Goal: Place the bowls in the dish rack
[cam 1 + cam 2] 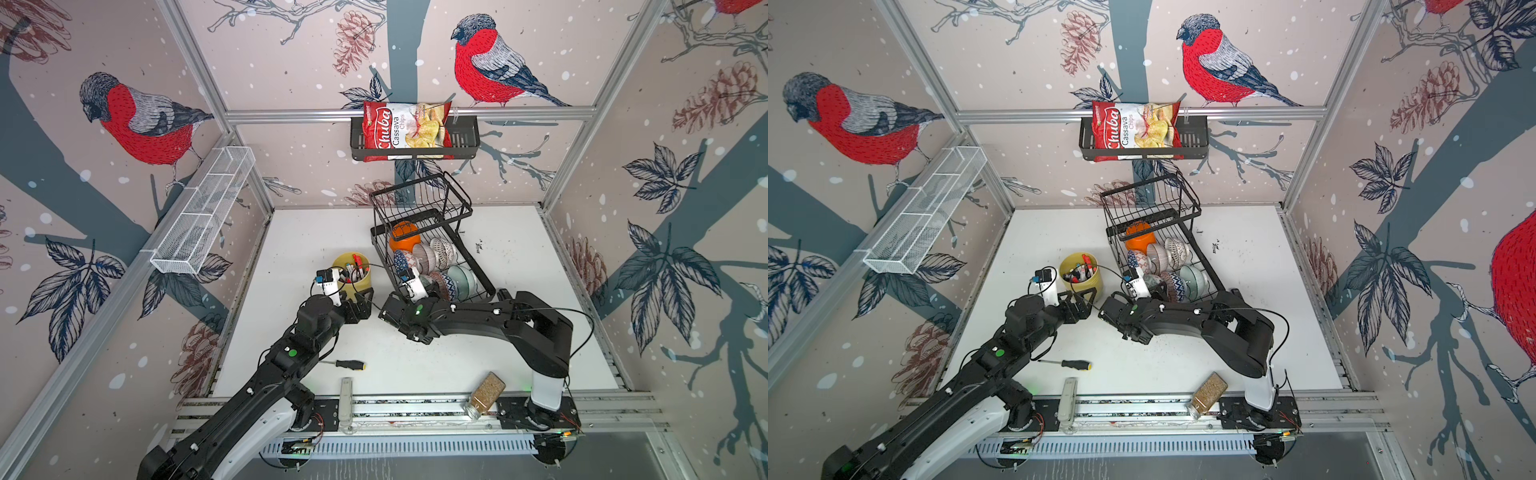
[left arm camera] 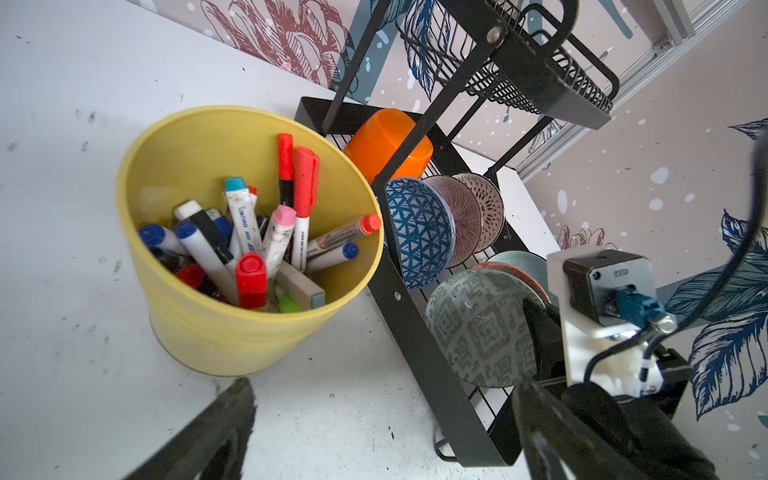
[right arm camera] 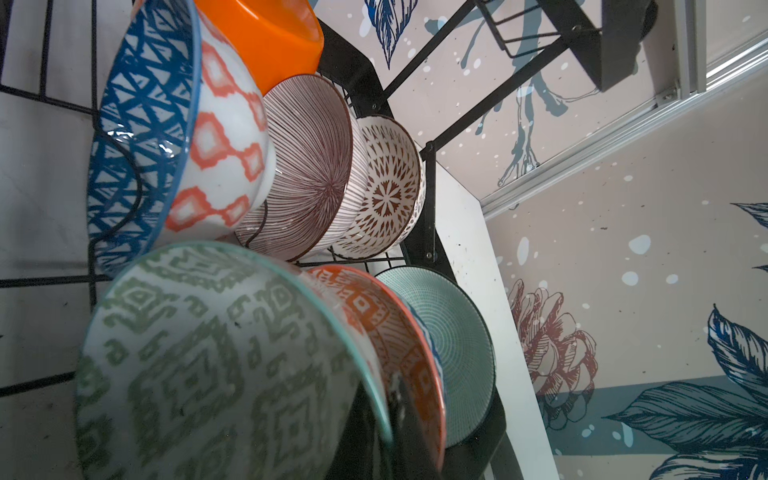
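White tabletop (image 1: pixel 519 257), bird-print walls.
Top views: black two-tier dish rack (image 1: pixel 419 208) at centre back. An orange plastic bowl (image 1: pixel 405 241) and ceramic bowls (image 1: pixel 440 251) stand on edge in its lower tray.
Left wrist: yellow cup of markers (image 2: pixel 249 332) just beside the rack. Left gripper (image 2: pixel 384 384) spread wide, empty, above the table.
Right wrist: right gripper (image 3: pixel 395 432) clenched on the rim of the green-patterned bowl (image 3: pixel 208 365). This bowl is nearest in a row with an orange-patterned bowl (image 3: pixel 399 340) and a teal bowl (image 3: pixel 453 345), in the lower tray.
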Controlling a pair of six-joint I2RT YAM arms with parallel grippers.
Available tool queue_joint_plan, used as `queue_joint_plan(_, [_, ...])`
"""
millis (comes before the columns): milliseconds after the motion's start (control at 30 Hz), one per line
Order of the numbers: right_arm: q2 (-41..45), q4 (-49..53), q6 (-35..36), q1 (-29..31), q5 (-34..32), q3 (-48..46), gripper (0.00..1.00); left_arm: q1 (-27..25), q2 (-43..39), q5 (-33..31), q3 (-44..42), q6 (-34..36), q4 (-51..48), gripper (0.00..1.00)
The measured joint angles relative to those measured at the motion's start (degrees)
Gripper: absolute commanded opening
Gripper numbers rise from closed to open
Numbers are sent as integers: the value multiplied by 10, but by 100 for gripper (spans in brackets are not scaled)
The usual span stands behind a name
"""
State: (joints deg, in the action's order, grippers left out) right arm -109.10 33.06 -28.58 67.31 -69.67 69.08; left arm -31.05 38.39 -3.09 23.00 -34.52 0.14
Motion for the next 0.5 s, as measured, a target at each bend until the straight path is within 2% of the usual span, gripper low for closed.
queue_joint_plan(500, [-41,19,-26,35,-91,6,0,10,-47,-30,16,5,-52,96])
